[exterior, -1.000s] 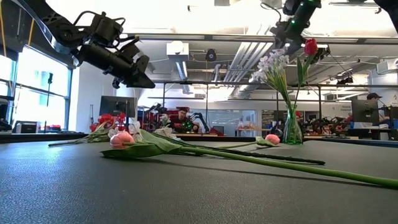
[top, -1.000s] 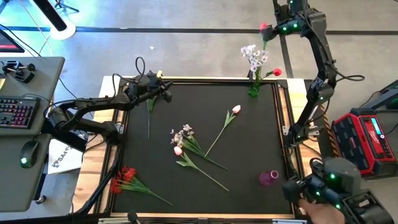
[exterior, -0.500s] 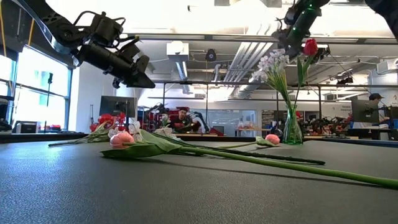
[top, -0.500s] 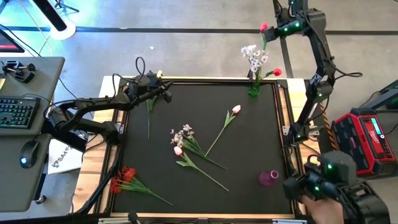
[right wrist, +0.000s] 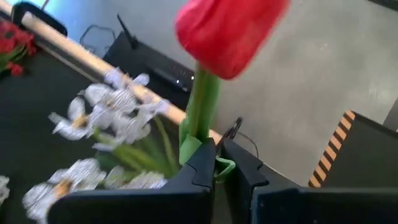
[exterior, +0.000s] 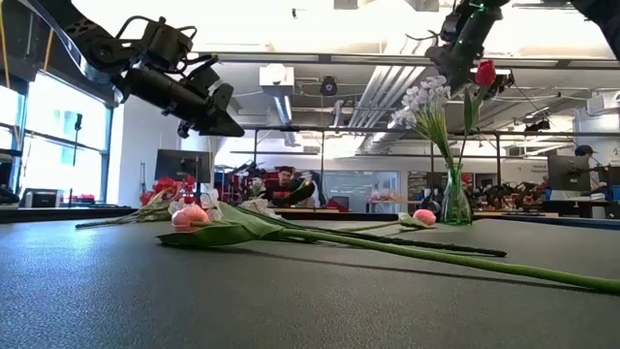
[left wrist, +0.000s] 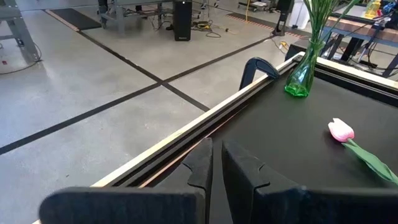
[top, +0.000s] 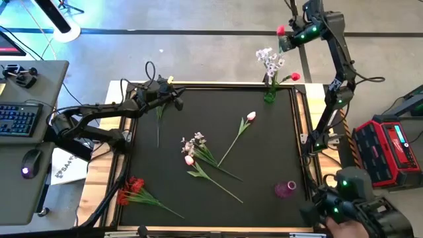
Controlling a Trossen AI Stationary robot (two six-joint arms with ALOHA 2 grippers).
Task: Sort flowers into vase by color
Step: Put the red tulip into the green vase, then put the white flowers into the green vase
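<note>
A red tulip point(top: 280, 30) stands in the green glass vase point(top: 269, 96) at the table's far right corner, beside white-lavender sprigs point(top: 268, 61) and another red blossom point(top: 293, 77). My right gripper point(right wrist: 214, 152) is high over the vase, shut on that tulip just under its blossom point(exterior: 483, 72). On the black mat lie a pink tulip point(top: 251, 116), a white-lavender sprig point(top: 193, 142), a second pink tulip point(top: 189, 160) and a red bunch point(top: 132, 188). My left gripper point(top: 177, 99) hovers shut and holding nothing over the far left, above a lone green stem point(top: 158, 122). My right gripper pinches the red tulip's green stem point(right wrist: 194, 134) just below the blossom, between its two fingers. The fingers slant down at it from above and lie across the stem. The tulip stays upright, its lower stem in the green vase.
A small magenta vase point(top: 285, 189) stands near the mat's right near corner. A clamp point(left wrist: 258, 65) grips the far rim. A desk with keyboard point(top: 16, 119) and mouse is on the left, a red case point(top: 390, 149) on the right, and a person's hand point(top: 344, 228) at bottom right.
My right gripper has tipped further downward, moved a little toward the red tulip's blossom and shut on its stem. The tulip stays upright in the green vase.
</note>
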